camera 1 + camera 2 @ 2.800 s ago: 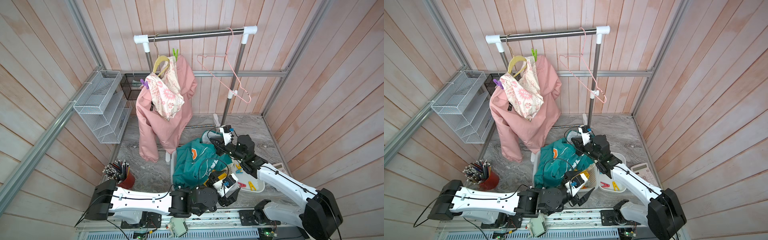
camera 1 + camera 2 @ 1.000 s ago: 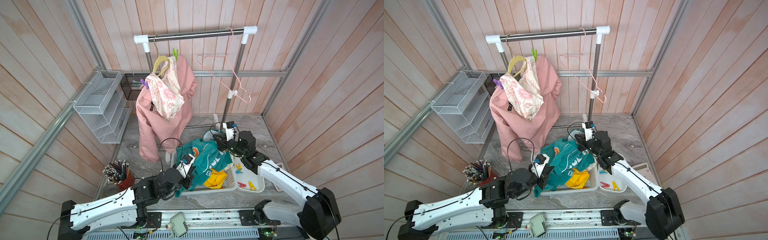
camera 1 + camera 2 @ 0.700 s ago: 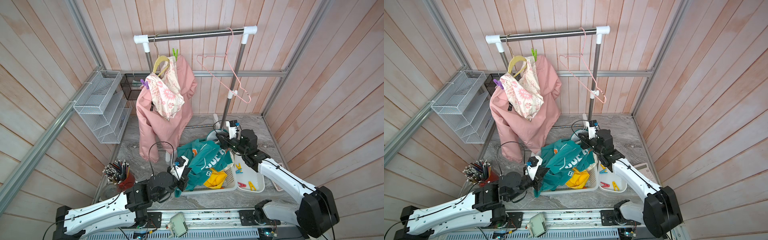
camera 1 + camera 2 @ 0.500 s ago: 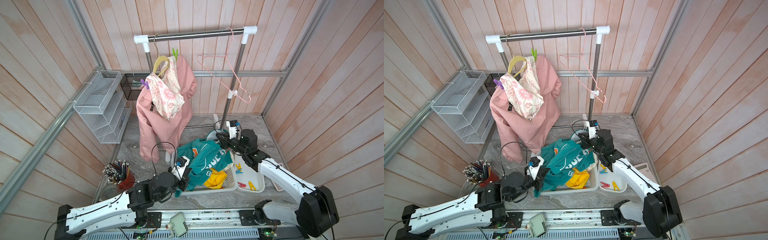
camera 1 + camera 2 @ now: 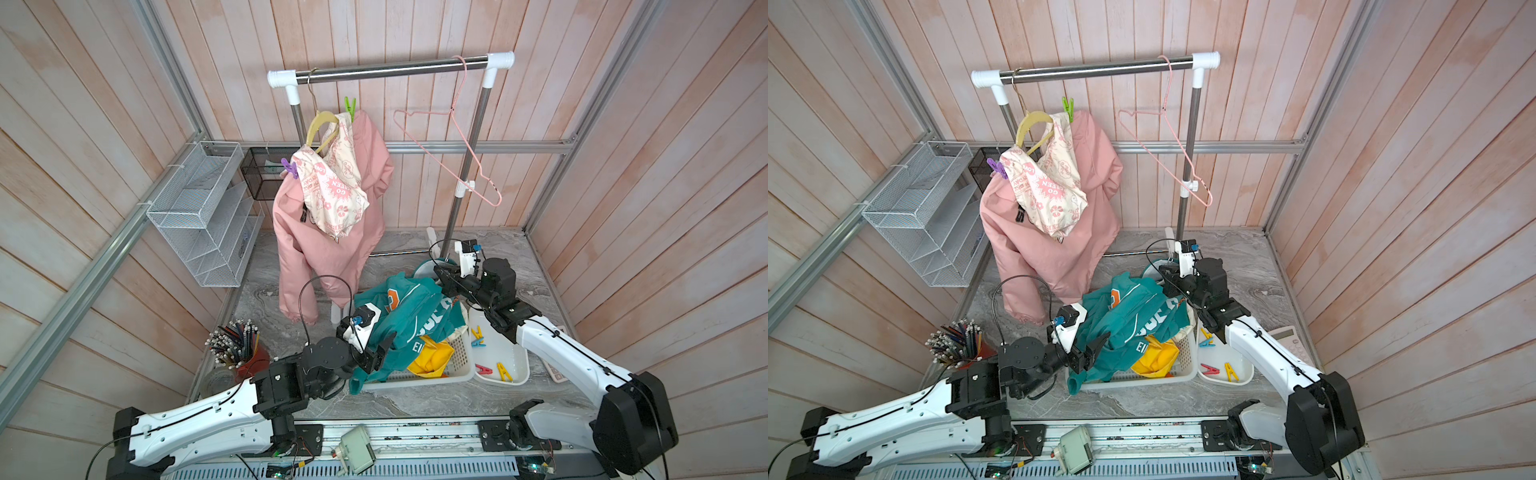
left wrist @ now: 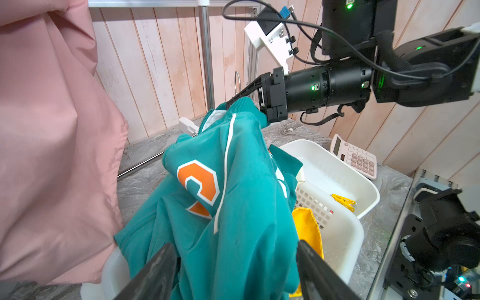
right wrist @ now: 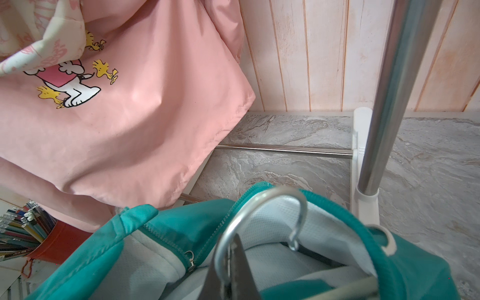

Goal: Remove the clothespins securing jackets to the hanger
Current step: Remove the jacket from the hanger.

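On the hung pink jacket: one green clothespin at the top shoulder, long axis upright, handles up; one purple clothespin at the lower shoulder, tilted, handles outward. Four loose clothespins lie flat in the white tray. The right gripper is clamped on the hanger hook of the teal jacket. The left gripper stands wide, fingers flanking teal fabric.

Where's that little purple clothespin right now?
In both top views the purple clothespin is clipped to the shoulder of the hanging pink jacket, at the lower end of the yellow hanger, on the side toward the white wire shelf.
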You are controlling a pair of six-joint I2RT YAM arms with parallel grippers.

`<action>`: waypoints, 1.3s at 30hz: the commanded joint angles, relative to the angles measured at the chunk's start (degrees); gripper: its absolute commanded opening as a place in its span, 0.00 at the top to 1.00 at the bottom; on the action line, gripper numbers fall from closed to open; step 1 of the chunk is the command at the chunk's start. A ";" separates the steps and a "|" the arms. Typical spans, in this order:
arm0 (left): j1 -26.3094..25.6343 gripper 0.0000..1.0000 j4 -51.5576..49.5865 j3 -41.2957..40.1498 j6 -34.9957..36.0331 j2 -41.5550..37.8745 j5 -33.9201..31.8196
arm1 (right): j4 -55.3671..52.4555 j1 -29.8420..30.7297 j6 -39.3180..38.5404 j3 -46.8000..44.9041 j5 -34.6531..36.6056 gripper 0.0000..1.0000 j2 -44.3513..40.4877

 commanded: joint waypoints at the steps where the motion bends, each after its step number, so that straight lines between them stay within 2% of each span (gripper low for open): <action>1: 1.53 0.25 -0.34 1.77 1.81 1.81 2.11 | 1.56 0.55 -0.23 1.66 0.95 1.00 0.26; 7: 7.03 0.28 0.19 2.98 1.88 5.16 9.70 | 1.11 0.83 -0.52 2.03 1.13 1.00 0.13; 14: 7.51 0.36 2.51 3.04 1.84 7.68 12.21 | -0.08 0.85 -1.38 2.55 2.22 1.00 -0.24; 19: 7.52 0.61 3.48 2.53 1.64 8.09 12.93 | 0.27 0.30 -0.88 1.94 3.94 1.00 -0.61; 23: 7.52 0.70 2.97 1.88 1.10 6.81 12.83 | 0.03 -0.33 -0.46 2.12 3.80 1.00 -0.38; 28: 7.52 0.93 2.86 0.28 -0.02 4.00 11.90 | 0.52 -1.90 1.45 2.29 3.79 1.00 -0.08; 32: 7.52 1.00 3.32 -2.00 -1.38 1.02 11.72 | 1.32 -4.23 3.68 1.89 2.66 1.00 0.26; 39: 7.35 1.00 3.69 -5.57 -3.70 -0.32 13.34 | 3.20 -7.96 8.14 1.33 0.63 1.00 0.65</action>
